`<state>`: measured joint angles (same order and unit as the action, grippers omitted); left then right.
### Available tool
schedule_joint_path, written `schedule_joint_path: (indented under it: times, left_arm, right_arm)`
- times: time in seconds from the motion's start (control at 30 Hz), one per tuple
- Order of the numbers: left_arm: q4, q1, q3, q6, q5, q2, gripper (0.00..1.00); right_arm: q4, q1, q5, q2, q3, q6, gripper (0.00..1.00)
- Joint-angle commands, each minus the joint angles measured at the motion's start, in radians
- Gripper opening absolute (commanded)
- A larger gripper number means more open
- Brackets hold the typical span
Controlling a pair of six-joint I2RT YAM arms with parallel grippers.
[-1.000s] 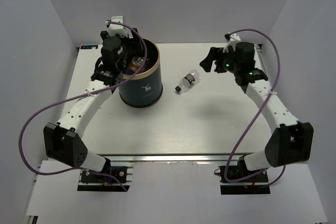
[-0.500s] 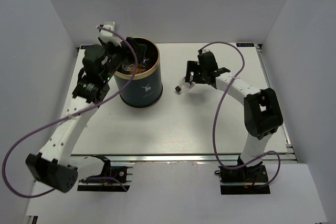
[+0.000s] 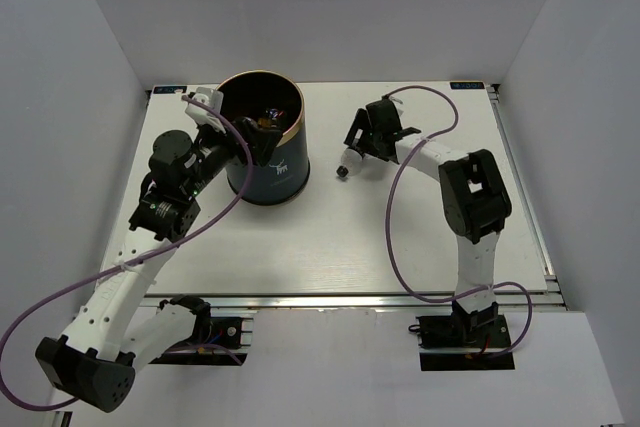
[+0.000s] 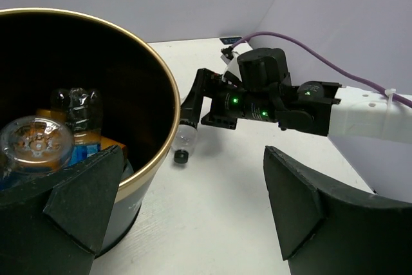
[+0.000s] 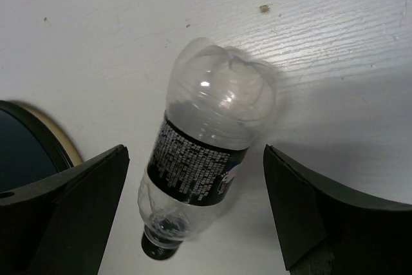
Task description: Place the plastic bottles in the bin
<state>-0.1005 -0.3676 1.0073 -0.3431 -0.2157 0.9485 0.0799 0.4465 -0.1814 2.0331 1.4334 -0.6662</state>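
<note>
Toward the table's point(image 3: 400, 247) far edge, beside the bin point(image 3: 268, 169), the right gripper point(image 3: 362, 143) hangs spread over the last loose bottle point(image 5: 205, 152); next, lower and pinch.

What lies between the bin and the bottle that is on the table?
Nothing; only bare white table lies between the bin and the bottle, as the top external view shows.

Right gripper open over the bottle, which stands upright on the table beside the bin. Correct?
Not quite. The bottle lies on its side, not upright; the right wrist view shows it. The rest holds: the right gripper is open over it, on the table beside the bin.
</note>
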Motion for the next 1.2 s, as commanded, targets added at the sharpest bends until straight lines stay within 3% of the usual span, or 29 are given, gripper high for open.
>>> schedule_joint_path:
  times: [0.0, 0.23, 0.27, 0.3, 0.4, 0.5, 0.67, 0.8, 1.0, 1.17]
  left_arm:
    - [-0.025, 0.002, 0.001, -0.01, 0.033, -0.013, 0.98]
    - [-0.065, 0.002, -0.001, -0.011, 0.088, -0.048, 0.98]
    - [-0.071, 0.002, -0.003, -0.011, 0.099, -0.056, 0.98]
    - [-0.076, 0.002, -0.001, -0.011, 0.113, -0.069, 0.98]
    - [-0.105, 0.002, 0.011, -0.008, 0.173, -0.083, 0.98]
    - [-0.151, 0.002, 0.034, -0.016, 0.274, -0.085, 0.98]
    - [-0.199, 0.002, 0.063, -0.043, 0.6, -0.059, 0.98]
    - [-0.241, 0.004, 0.134, -0.045, 0.745, 0.01, 0.98]
    - [-0.272, 0.006, 0.191, -0.079, 0.756, 0.087, 0.98]
    - [-0.258, 0.006, 0.18, -0.085, 0.746, 0.053, 0.98]
  right_arm:
    - [-0.034, 0.0, -0.056, 0.027, 0.051, -0.075, 0.89]
    - [0.052, 0.0, -0.099, 0.122, 0.136, -0.084, 0.85]
    - [0.049, 0.0, -0.09, 0.125, 0.14, -0.067, 0.81]
    - [0.05, 0.0, -0.086, 0.125, 0.142, -0.058, 0.68]
    - [0.006, 0.0, -0.055, 0.06, 0.122, 0.013, 0.45]
    - [-0.104, 0.004, 0.067, -0.044, 0.101, 0.164, 0.38]
    - [-0.225, 0.046, 0.261, -0.248, 0.107, 0.359, 0.34]
    - [-0.356, 0.118, 0.422, -0.373, 0.058, 0.497, 0.33]
    - [-0.623, 0.222, 0.54, -0.4, 0.05, 0.571, 0.32]
    - [-0.6, 0.308, 0.55, -0.231, 0.249, 0.622, 0.35]
